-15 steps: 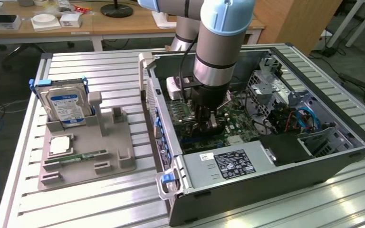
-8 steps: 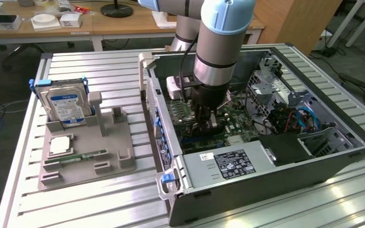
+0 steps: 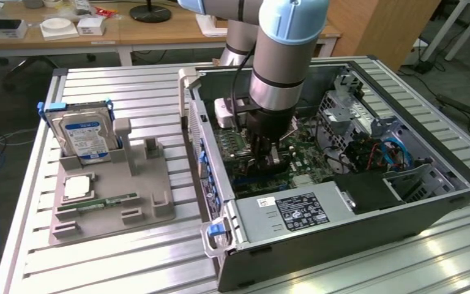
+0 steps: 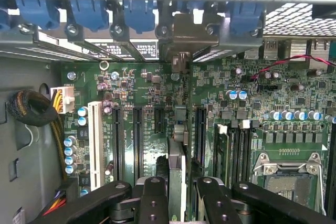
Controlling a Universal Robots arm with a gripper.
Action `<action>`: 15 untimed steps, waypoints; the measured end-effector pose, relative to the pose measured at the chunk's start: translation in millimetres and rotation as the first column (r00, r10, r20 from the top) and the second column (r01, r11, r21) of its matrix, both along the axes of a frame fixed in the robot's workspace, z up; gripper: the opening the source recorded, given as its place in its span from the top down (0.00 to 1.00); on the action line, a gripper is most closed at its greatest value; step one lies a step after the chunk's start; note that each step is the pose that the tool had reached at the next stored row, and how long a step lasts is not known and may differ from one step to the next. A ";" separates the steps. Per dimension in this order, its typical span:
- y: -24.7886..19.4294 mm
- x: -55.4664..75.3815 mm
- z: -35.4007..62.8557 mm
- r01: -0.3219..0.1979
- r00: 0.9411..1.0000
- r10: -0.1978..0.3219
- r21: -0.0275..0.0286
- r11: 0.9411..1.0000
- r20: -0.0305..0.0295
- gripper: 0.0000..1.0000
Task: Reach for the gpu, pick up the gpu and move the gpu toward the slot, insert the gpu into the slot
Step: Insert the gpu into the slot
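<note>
The gripper [image 4: 177,192] is clamped on the gpu [image 4: 177,169], held edge-on just above the green motherboard [image 4: 152,103] inside the open case [image 3: 341,214]. The card looks light, stiff and fragile (bare circuitry), best gripped across its flat faces near the top edge.

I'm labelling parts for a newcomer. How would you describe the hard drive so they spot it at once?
Start at the open computer case, then look toward the exterior view's left to the grey holder tray on the slatted table. The hard drive stands upright at its far end: a boxy silver unit with a blue-white label, far bulkier than the thin green memory stick lying nearby.
</note>
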State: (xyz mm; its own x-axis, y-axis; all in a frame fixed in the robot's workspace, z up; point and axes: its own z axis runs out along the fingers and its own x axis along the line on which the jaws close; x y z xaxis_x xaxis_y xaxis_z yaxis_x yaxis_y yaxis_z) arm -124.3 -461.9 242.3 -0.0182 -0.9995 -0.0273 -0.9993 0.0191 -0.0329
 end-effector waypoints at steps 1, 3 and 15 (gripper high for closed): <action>0.0 0.0 0.1 0.000 1.000 0.000 0.000 1.000 0.000 0.74; 0.0 0.1 0.1 0.000 1.000 0.000 0.000 1.000 0.000 0.74; -0.6 0.4 0.4 -0.002 1.000 0.002 0.000 1.000 0.000 0.74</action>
